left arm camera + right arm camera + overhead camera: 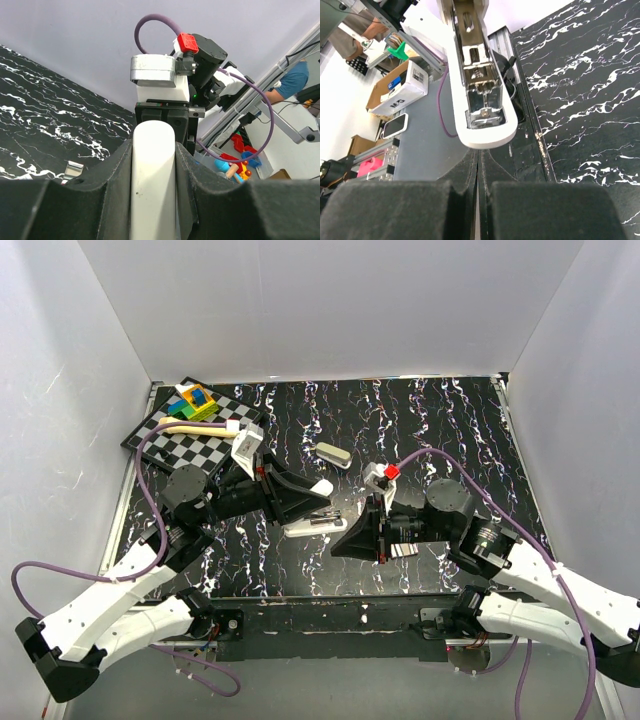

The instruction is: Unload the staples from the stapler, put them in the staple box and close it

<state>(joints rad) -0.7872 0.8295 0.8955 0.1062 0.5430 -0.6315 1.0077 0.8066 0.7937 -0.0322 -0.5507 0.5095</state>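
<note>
The white stapler [312,528] is held hinged open in the air above the table's middle, its metal magazine showing. My left gripper [318,490] is shut on its raised white upper arm. In the left wrist view that rounded white bar [152,190] stands clamped between the fingers of the left gripper [153,150]. My right gripper [345,540] is at the stapler's right end. In the right wrist view the right gripper [477,155] has its fingers pressed together just under the stapler's rounded end [480,100]. The shiny magazine faces the camera. Nothing shows between those fingers. I see no loose staples.
A small pale block [333,454] lies on the dark marbled table [440,430] behind the stapler; it also shows in the left wrist view [74,170]. A checkerboard [190,440] with coloured blocks and a yellow stick sits at the far left. White walls enclose three sides.
</note>
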